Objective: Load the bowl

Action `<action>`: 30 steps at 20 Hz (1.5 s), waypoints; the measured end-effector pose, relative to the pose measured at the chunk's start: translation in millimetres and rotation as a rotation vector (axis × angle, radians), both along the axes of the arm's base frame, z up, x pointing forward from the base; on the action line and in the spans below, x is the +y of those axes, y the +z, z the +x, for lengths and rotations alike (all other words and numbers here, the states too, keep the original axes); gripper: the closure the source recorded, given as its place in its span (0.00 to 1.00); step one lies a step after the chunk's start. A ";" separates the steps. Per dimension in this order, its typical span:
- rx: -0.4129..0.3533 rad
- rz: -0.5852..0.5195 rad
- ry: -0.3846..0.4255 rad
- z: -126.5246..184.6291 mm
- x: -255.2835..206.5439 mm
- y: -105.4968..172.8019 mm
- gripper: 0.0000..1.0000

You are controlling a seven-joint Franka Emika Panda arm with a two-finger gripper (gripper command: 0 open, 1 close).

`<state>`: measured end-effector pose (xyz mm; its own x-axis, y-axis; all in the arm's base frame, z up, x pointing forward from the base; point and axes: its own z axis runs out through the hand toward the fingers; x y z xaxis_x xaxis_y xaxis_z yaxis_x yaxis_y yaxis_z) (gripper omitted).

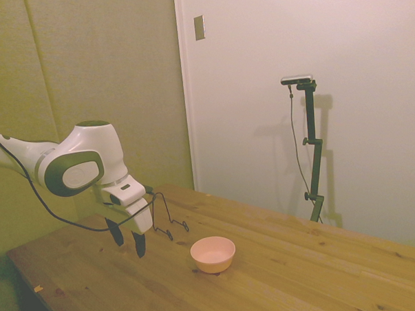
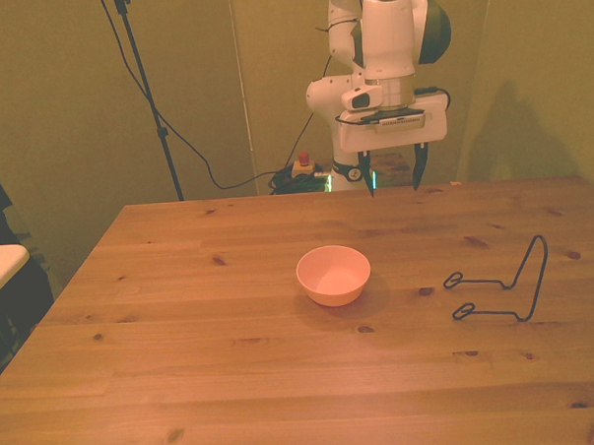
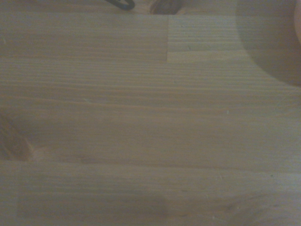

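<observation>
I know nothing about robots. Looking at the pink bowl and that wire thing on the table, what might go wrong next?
Two risks, as guesses. The bowl is shallow and sits loose on the bare table, so the open tool, closing on its rim, might push it away rather than grip it. The wire rack is thin and stands unfixed, apart from the bowl; lowering the bowl onto it could tip or shift it.
</observation>
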<state>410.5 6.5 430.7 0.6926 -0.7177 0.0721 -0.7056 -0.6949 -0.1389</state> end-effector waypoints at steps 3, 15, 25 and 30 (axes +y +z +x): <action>-0.003 -0.003 0.001 0.8 0.3 0.7 0.00; -0.115 -0.077 -0.142 88.9 -37.2 16.3 0.00; -0.094 -0.114 -0.234 151.5 -57.9 -31.2 0.00; -0.067 -0.117 -0.234 165.1 -59.1 -56.8 1.00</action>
<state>575.7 -52.6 373.9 0.4994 -0.8420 0.2041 -0.8409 -0.5278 -0.1197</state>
